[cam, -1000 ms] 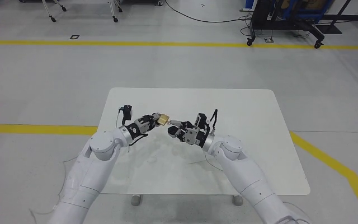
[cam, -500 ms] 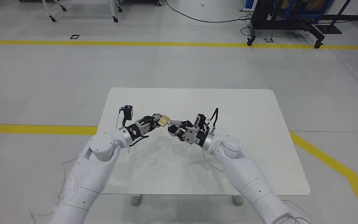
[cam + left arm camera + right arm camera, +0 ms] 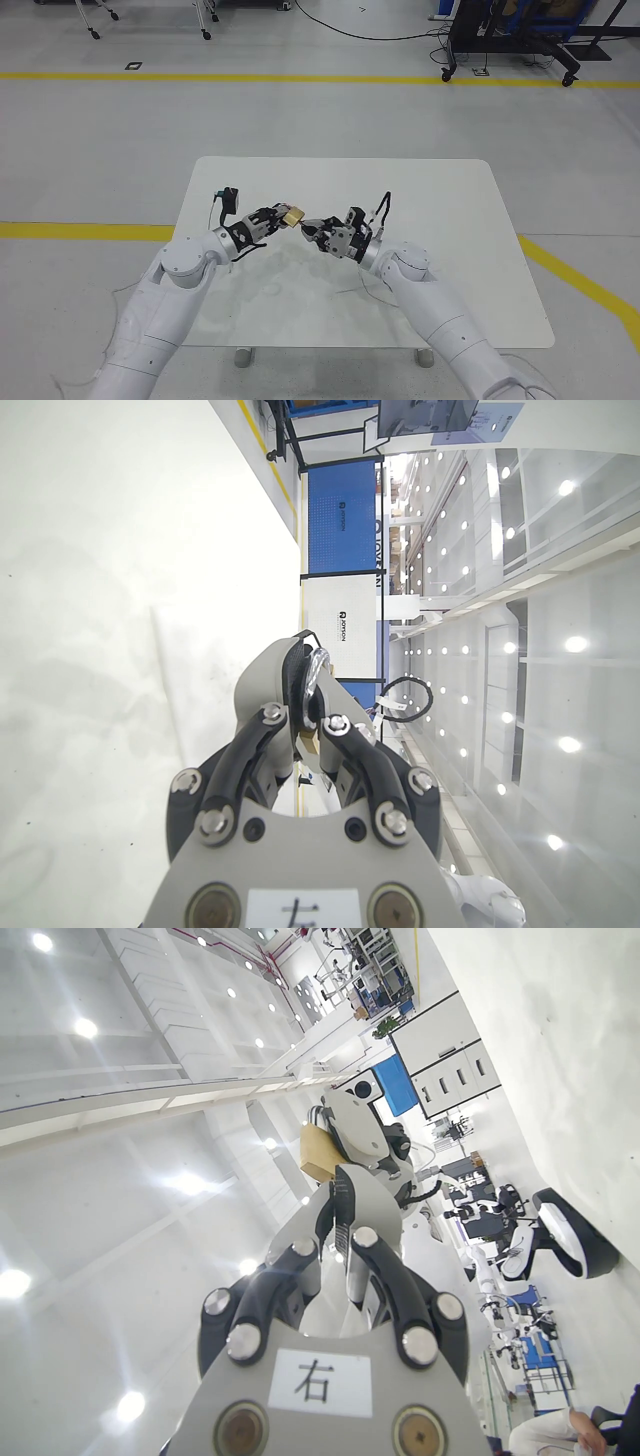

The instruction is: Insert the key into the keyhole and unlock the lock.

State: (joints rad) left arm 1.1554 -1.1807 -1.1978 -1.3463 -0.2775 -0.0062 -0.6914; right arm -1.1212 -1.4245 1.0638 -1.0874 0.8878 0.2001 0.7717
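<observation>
Left pincer [image 3: 306, 682] clamped on lock [image 3: 320, 1153], right pincer [image 3: 336, 1188] seemingly pinching key [image 3: 312, 221] at lock's 3 o'clock; insertion done, next turning key.

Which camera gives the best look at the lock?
The right wrist view: the lock shows its brass body close and plain. The left wrist view shows mostly its shackle; the top view shows it as a tiny gold speck.

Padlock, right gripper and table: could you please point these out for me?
padlock [image 3: 319, 1152]: right wrist view, brass body.
right gripper [image 3: 312, 227]: top view, between its fingertips.
table [image 3: 450, 200]: top view, bare top.
</observation>
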